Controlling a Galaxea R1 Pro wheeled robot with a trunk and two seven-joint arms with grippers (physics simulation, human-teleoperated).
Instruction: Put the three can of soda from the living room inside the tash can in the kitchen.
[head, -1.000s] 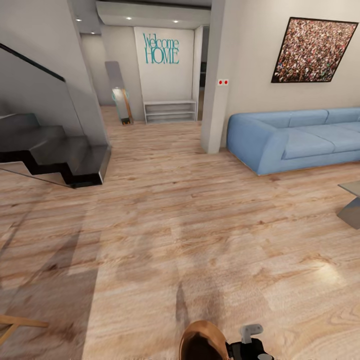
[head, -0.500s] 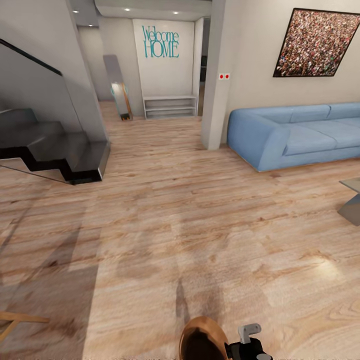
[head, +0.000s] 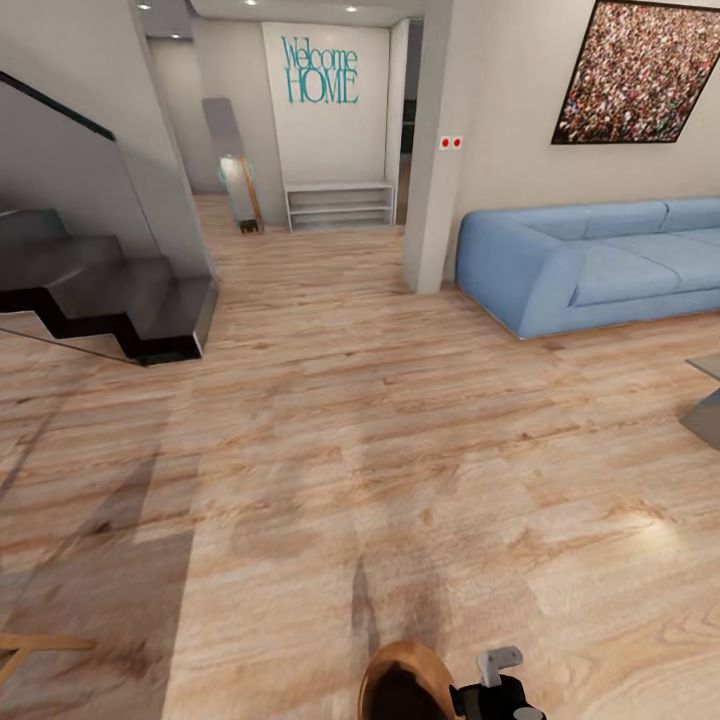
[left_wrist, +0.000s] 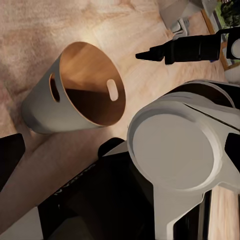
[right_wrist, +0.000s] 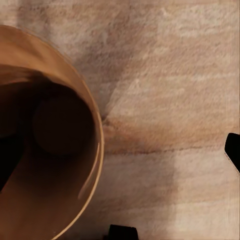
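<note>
Tash can (head: 405, 685) just beside right gripper (head: 497, 672) (fingers apart or together: cannot tell), mouth tilted toward it, presumably kept close for carriage across plank floor (head: 350, 420).

Camera advance — sofa (head: 590, 262) nearer

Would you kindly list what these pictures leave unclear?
- Head view: the trash can is cut by the lower edge; whether anything grips it is hidden.
- Right wrist view: its inside is dark, contents unreadable.
- Head view: the low table is cropped.
- Left wrist view: a black claw, state unclear.
</note>
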